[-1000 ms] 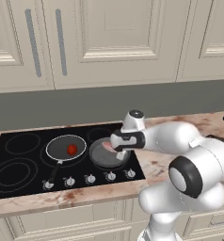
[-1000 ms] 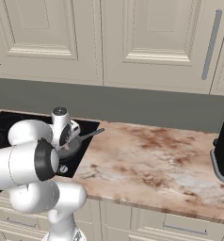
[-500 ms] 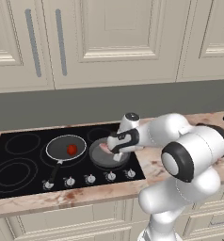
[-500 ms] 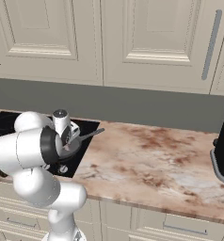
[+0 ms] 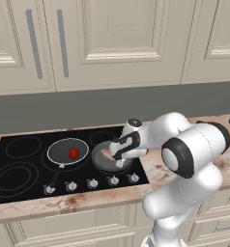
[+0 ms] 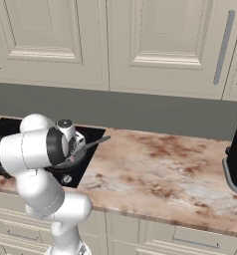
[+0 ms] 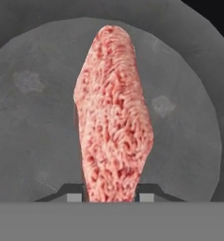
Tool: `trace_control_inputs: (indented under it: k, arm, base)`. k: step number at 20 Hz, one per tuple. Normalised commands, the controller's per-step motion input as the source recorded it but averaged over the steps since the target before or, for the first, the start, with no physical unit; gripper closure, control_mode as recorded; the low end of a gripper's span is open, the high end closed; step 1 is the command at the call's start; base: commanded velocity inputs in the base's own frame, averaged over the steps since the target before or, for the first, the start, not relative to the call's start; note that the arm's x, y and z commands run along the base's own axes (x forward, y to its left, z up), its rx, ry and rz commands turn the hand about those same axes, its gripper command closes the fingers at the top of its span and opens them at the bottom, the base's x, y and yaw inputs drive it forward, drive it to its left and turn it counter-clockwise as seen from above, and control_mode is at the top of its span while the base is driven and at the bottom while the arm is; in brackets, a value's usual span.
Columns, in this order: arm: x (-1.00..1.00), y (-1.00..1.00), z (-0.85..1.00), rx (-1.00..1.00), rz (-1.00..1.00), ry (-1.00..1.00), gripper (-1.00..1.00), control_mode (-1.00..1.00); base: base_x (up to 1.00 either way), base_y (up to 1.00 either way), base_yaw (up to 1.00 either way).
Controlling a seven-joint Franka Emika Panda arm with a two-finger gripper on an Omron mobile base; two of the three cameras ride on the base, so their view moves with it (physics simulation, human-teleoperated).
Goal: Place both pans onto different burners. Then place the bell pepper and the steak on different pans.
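The jaws [image 7: 107, 195] are about half open and grip the steak [image 7: 113, 113] at its near end, one finger on each side of it. The steak hangs over the floor of the grey pan [image 5: 105, 164] on the cooktop [image 5: 20, 166]. The bell pepper [image 5: 74, 153] lies in the dark pan [image 5: 64, 147] just left.

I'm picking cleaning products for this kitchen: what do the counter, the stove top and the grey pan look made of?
The counter looks like polished stone, perhaps marble or granite: mottled pink-brown veining. The stove top looks like glossy black glass or ceramic: flat, with thin printed rings. The grey pan under the steak looks like dull matte metal, possibly coated; faint pale blotches, no shine.
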Motion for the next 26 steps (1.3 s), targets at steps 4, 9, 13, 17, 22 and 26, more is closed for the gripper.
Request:
trace_control_inputs:
  k: [4,9,13,17,22,26]
  arm:
    - [0.03,0.0,-0.08,0.0,0.0,0.0,1.0,-1.0]
    - [0.03,0.01,0.0,0.0,0.0,0.0,-1.0,-1.0]
    - [0.0,0.0,0.0,0.0,0.0,0.0,-1.0,-1.0]
    - [0.0,0.0,0.0,0.0,0.0,0.0,-1.0,-1.0]
    - [-0.05,0.0,0.09,0.0,0.0,0.0,-1.0,-1.0]
    - [-0.19,0.0,0.32,0.0,0.0,0.0,-1.0,-1.0]
  base:
    - [0.0,0.0,0.0]
    - [0.0,0.0,0.0]
    - [0.0,0.0,0.0]
    - [0.0,0.0,0.0]
    - [0.0,0.0,0.0]
    - [0.0,0.0,0.0]
